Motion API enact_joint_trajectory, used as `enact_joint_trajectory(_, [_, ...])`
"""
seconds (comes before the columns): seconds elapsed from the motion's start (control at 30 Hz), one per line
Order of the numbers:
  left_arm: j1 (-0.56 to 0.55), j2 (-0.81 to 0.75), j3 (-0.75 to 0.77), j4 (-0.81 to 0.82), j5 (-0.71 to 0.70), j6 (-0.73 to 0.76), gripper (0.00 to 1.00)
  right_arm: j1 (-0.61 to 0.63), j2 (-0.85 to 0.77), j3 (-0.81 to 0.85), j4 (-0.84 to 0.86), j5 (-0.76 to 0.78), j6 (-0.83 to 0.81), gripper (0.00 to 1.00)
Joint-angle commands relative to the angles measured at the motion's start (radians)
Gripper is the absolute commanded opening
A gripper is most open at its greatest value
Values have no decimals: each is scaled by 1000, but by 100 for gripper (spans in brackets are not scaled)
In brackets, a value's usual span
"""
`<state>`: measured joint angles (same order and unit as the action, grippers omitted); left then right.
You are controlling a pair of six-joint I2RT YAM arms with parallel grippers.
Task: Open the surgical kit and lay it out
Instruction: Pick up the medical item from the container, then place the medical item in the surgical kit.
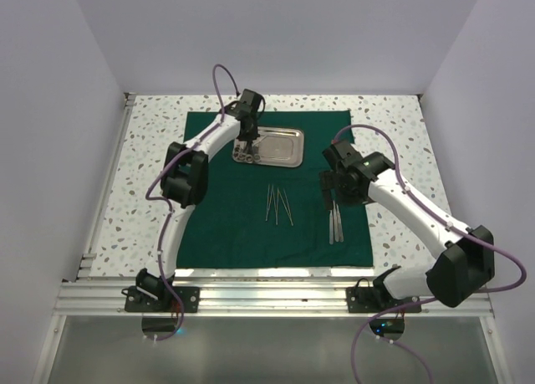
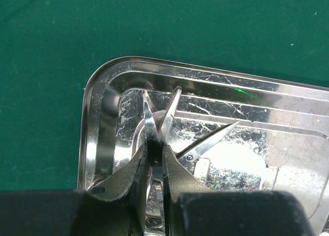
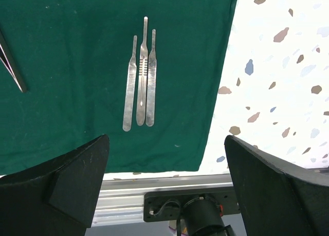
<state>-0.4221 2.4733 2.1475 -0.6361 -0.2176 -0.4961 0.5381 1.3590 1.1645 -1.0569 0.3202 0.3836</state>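
Two arms: one working in the tray, one idle over the cloth.
Left gripper: down in the steel tray, fingers nearly together around the scissors, blades pointing away; looks like a pickup grip, firm hold not confirmed.
Right gripper: jaws wide apart, holding nothing, hovering above three scalpel handles lined up near the cloth's right edge.
Green cloth: spread flat on the table as the layout base.
Tweezers: grouped mid-cloth, sorted by type.
Remaining: scissors likely the last item to move out.
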Motion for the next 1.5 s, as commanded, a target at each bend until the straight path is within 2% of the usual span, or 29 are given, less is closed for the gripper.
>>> enact_joint_trajectory(0.0, [-7,-20,-41,-135,-6,13,0,-4,-37,-2,18,-15,-9,98])
enact_joint_trajectory(0.17, [-7,-85,-40,-137,-12,14,0,-3,-54,-8,18,-26,-2,98])
enact_joint_trajectory(0.63, [-7,-231,-26,-45,107,18,0,-4,-127,-66,18,-72,29,97])
enact_joint_trajectory(0.83, [-4,-295,-116,15,190,-27,0,-4,-167,-88,8,-81,35,97])
enact_joint_trajectory(1.0, [-4,-384,-230,76,260,-47,0,-3,-204,-114,1,-93,40,97])
enact_joint_trajectory(1.2, [-7,-548,-415,67,235,-35,0,-3,-228,-120,5,-107,37,97])
enact_joint_trajectory(1.33, [-18,-706,-702,105,198,-29,0,-3,-232,-129,24,-131,37,97])
enact_joint_trajectory(1.47, [-27,-877,-917,156,166,-36,0,-3,-233,-144,43,-171,35,96])
